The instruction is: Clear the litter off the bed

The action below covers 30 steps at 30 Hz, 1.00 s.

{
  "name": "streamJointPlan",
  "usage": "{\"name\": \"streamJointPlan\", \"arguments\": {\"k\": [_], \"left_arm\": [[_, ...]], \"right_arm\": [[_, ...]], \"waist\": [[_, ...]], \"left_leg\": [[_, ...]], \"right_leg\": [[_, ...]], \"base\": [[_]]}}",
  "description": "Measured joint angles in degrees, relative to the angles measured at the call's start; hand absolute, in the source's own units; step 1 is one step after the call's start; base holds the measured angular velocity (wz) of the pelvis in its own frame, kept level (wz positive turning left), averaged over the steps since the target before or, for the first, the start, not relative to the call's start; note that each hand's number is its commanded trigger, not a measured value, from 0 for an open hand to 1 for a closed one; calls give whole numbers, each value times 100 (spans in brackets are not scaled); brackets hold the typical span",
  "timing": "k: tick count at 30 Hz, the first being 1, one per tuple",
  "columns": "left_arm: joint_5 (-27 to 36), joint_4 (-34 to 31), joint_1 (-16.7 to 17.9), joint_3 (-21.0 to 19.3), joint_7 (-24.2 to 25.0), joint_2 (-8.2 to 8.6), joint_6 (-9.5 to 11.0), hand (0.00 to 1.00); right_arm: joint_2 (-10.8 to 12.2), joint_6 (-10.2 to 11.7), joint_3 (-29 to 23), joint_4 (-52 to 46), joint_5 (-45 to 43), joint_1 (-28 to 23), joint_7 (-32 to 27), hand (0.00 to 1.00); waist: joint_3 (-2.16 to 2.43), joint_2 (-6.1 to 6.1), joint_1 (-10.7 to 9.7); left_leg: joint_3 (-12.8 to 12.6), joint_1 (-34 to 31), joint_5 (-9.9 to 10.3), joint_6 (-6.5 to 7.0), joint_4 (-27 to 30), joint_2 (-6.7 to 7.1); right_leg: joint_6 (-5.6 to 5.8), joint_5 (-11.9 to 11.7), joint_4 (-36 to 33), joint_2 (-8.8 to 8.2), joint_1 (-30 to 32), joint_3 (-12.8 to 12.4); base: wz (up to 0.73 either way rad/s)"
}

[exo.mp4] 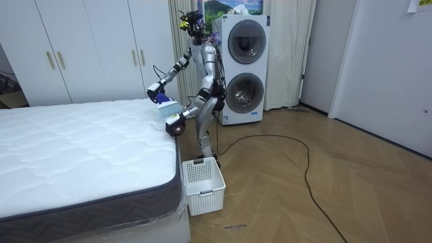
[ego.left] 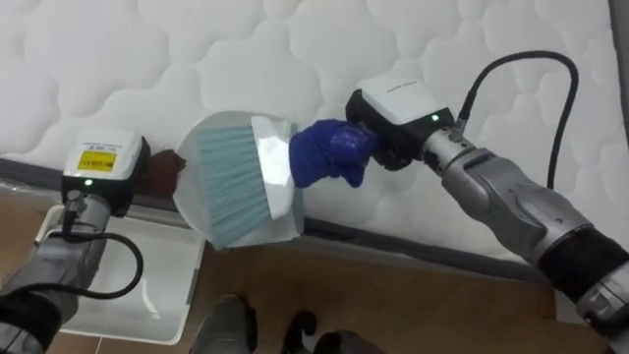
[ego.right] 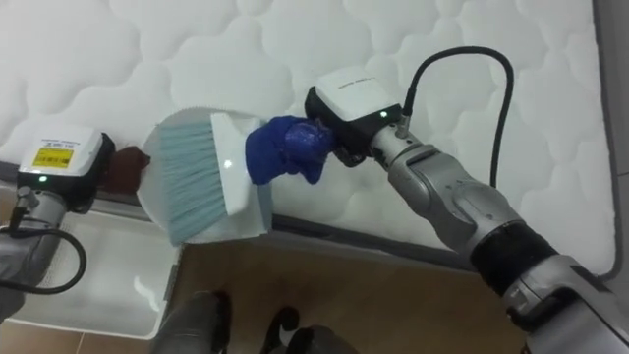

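A white quilted mattress (ego.left: 324, 39) lies before me, and I stand at its side edge near a corner. My right hand (ego.left: 381, 146) is shut on the blue handle (ego.left: 329, 152) of a brush whose pale teal bristles (ego.left: 231, 177) rest inside a white dustpan (ego.left: 280, 218). The dustpan hangs at the mattress edge, partly beyond it. My left hand (ego.left: 157, 169) reaches in from the lower left, its fingers shut on the dark red-brown grip at the pan's left side. In the room view both hands (exo.mp4: 156, 91) meet at the bed's far corner.
A white plastic basket (ego.left: 128, 285) stands on the wood floor to the left of the dustpan, beside the bed (exo.mp4: 202, 182). Two stacked washing machines (exo.mp4: 243, 67) stand behind me, white wardrobes (exo.mp4: 88, 47) along the wall.
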State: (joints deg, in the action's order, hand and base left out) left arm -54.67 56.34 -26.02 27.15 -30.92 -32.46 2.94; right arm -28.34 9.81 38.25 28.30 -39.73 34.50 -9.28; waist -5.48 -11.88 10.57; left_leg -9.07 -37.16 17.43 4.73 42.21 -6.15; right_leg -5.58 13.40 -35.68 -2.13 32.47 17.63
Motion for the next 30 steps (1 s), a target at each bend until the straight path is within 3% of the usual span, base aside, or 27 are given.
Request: {"name": "streamJointPlan", "arguments": {"k": [14,25,30], "left_arm": [[3,4,154,5,9,21,-47,100],[0,32,229,-3,-22,63,-63,100],[8,32,320,-8,-152,115,-91,100]], "right_arm": [[-3,91,-1,26,389,-8,10,100],[-3,166,-283,513,847,-41,-83,100],[-3,158,-534,747,1040,-94,-207,100]], "waist": [[58,110,-52],[54,122,-114],[45,256,-251]], "left_leg": [[50,3,-20,10,54,40],[35,190,-17,26,63,115],[32,356,-19,24,36,135]], "right_leg": [[-8,48,-19,-41,-48,50],[10,176,-212,-149,-168,37],[15,186,-191,-162,-327,22]], "base": [[1],[3],[1]]}}
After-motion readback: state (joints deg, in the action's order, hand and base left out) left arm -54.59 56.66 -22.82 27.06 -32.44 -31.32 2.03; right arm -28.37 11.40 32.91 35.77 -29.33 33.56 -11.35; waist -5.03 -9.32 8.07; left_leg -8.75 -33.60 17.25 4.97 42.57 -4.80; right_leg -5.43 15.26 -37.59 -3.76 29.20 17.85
